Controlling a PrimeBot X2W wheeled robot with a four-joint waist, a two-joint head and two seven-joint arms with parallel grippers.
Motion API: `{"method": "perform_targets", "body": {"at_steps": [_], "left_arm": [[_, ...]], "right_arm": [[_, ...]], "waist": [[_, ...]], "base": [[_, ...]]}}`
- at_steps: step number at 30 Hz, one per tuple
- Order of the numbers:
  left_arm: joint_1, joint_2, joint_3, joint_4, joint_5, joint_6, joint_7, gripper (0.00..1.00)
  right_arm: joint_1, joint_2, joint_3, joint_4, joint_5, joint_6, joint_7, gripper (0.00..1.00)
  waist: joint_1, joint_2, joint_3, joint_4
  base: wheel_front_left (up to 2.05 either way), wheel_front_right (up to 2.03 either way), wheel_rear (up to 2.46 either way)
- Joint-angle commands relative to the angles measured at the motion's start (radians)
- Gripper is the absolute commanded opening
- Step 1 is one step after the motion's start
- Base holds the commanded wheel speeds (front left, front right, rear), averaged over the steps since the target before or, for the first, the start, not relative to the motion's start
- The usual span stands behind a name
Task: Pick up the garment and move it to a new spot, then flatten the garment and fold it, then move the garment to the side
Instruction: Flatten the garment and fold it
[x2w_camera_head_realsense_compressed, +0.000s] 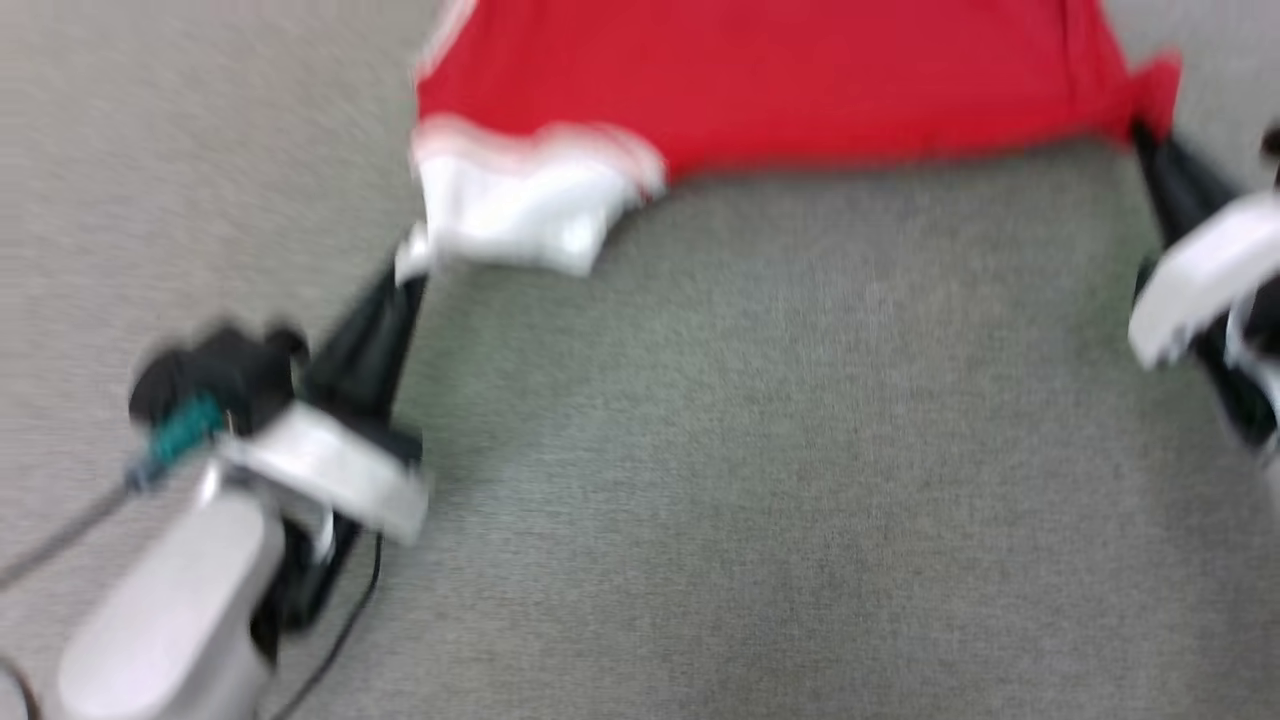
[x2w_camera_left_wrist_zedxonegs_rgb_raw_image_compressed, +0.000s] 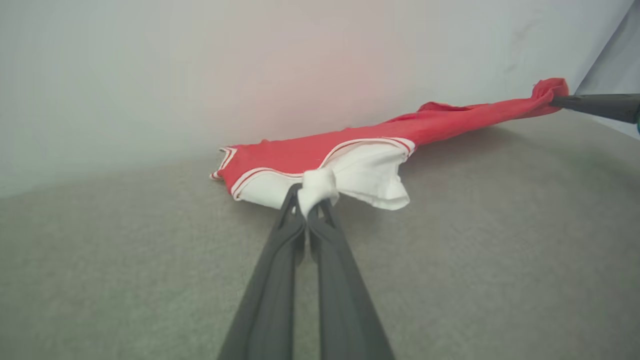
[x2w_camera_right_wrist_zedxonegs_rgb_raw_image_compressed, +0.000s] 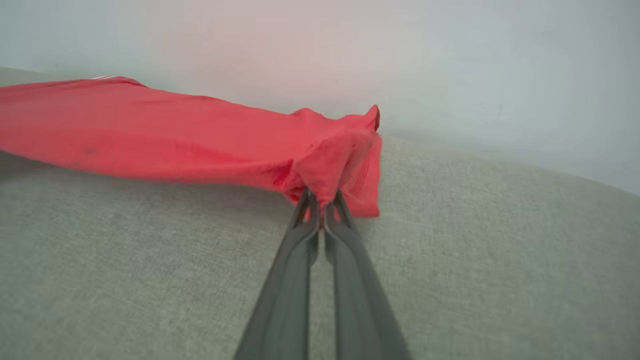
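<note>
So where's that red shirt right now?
The garment stretches across the top of the head view, held at its ends by the left gripper and right gripper.

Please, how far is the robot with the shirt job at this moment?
Done: the garment is gripped at two ends. In hand: the left hand is shut on a white sleeve, the right hand on a red corner, stretching the cloth over the grey surface. Left: laying it flat, folding it, moving it aside; no fold shows yet.

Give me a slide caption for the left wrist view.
Left gripper, jaws shut, pinches the white sleeve of a bright red jersey shirt stretched toward the right gripper.
</note>
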Motion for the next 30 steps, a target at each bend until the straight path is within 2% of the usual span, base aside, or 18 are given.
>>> {"method": "perform_targets", "body": {"at_steps": [1,4,6,13,21,22,26,30], "left_arm": [[0.048,0.012,0.003,-0.013,0.0,0.008,-0.007,0.0],[0.155,0.029,-0.004,-0.049,-0.021,0.018,-0.006,0.0],[0.224,0.034,-0.011,-0.086,-0.07,0.001,0.009,0.0],[0.404,0.136,-0.027,-0.219,-0.14,0.018,0.097,0.0],[0.574,0.23,-0.095,-0.301,-0.216,-0.002,0.211,0.0],[0.63,0.255,-0.127,-0.321,-0.247,-0.012,0.252,0.0],[0.688,0.274,-0.165,-0.362,-0.319,-0.048,0.309,0.0],[0.712,0.298,-0.163,-0.393,-0.372,-0.055,0.338,0.0]], "right_arm": [[0.052,-0.011,-0.006,-0.013,0.015,-0.001,-0.006,0.0],[0.167,-0.02,-0.018,-0.045,0.047,-0.001,-0.007,0.0],[0.24,-0.018,-0.024,-0.075,0.075,-0.001,0.009,0.0],[0.474,-0.014,-0.065,-0.186,0.144,-0.001,0.069,0.0],[0.719,-0.047,-0.119,-0.296,0.25,-0.001,0.228,0.0],[0.814,-0.058,-0.143,-0.361,0.306,-0.001,0.298,0.0],[0.94,-0.069,-0.197,-0.463,0.347,-0.001,0.371,0.0],[1.037,-0.063,-0.261,-0.571,0.348,-0.001,0.437,0.0]], "waist": [[0.0001,0.0,-0.087,0.03],[0.0001,0.0,-0.142,0.038],[0.0001,0.0,-0.175,0.042],[0.0001,0.0,-0.26,0.042],[0.0001,0.0,-0.33,0.04],[0.0001,0.0,-0.348,0.041],[0.0001,0.0,-0.358,0.047],[0.0001,0.0,-0.35,0.045]], "base": [[0.0,0.0,0.0],[0.0,0.0,0.0],[0.0,0.0,0.0],[0.0,0.0,0.0],[0.0,0.0,0.0],[0.0,0.0,0.0],[0.0,0.0,0.0],[0.0,0.0,0.0]]}}
